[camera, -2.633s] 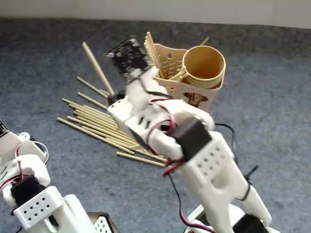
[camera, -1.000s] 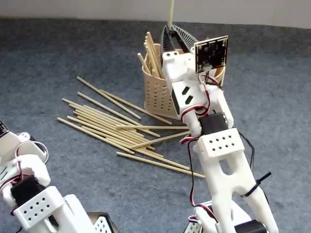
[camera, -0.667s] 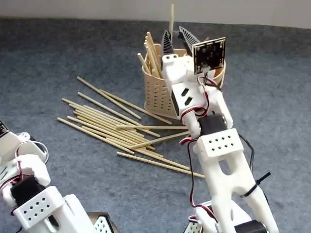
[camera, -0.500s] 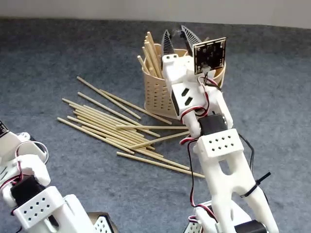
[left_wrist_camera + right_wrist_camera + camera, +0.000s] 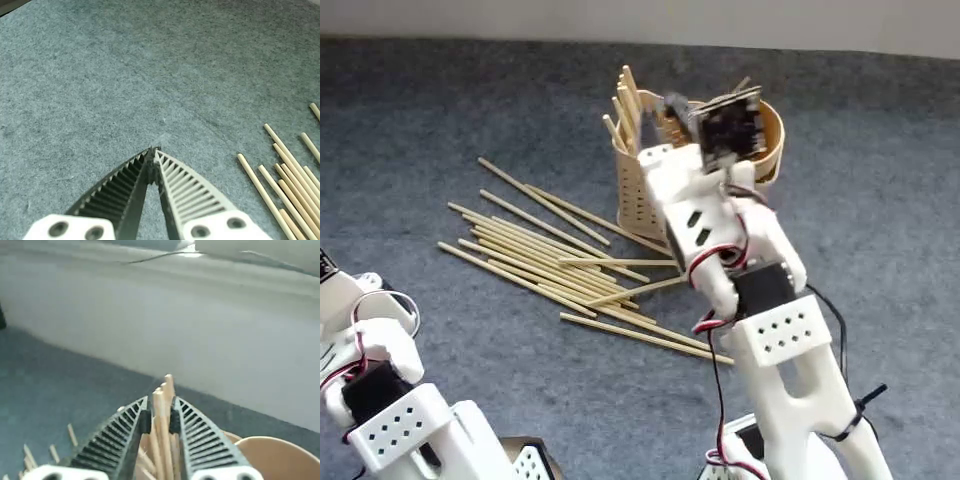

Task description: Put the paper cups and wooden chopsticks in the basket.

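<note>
Chopsticks [image 5: 540, 268] mostly lay heaped on the carpet [image 5: 440, 120] beside the basket [image 5: 635, 205], where a few stood upright by the cup [image 5: 772, 140], so you were partway through loading. Your right gripper [image 5: 160, 405] hung over the basket, jaws narrowly apart and seemingly empty, so next you'd need to drop to the heap and pinch one stick. Your left wrist view told you the left gripper [image 5: 154, 150] was pinched shut over carpet near the stick ends, which the high view couldn't settle.

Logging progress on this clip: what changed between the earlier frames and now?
The right gripper carried one chopstick from the pile to above the basket, held it upright, then let go; it dropped in among the chopsticks standing there. The arm then shifted slightly toward the pile. The left gripper, paper cup and loose pile stayed put.
</note>
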Controlling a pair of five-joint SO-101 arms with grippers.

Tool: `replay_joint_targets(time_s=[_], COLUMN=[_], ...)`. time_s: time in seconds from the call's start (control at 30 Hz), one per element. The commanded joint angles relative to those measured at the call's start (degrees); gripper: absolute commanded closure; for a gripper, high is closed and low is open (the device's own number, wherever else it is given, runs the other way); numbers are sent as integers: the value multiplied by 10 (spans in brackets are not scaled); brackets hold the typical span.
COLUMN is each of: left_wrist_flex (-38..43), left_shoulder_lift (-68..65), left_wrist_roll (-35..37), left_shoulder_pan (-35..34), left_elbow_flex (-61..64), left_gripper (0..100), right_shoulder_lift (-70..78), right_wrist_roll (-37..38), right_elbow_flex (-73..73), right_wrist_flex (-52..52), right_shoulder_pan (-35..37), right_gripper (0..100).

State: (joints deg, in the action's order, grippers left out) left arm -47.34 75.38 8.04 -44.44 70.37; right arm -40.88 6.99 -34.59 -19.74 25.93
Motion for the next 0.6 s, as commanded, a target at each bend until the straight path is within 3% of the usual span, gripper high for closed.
replay_joint_targets(time_s=[0.0,0.3,0.57], left_wrist_flex=[10,10,11], left_shoulder_lift=[7,7,7], left_wrist_roll=[5,5,5], left_shoulder_pan=[12,12,12], left_elbow_flex=[-4,-4,-4], left_gripper=[989,989,989], right_shoulder_lift=[-24,12,172], right_wrist_roll=[52,55,55], right_elbow_flex=[7,7,12], right_wrist_flex=[-86,-273,-322], right_shoulder_pan=[72,206,267], right_gripper=[946,946,946])
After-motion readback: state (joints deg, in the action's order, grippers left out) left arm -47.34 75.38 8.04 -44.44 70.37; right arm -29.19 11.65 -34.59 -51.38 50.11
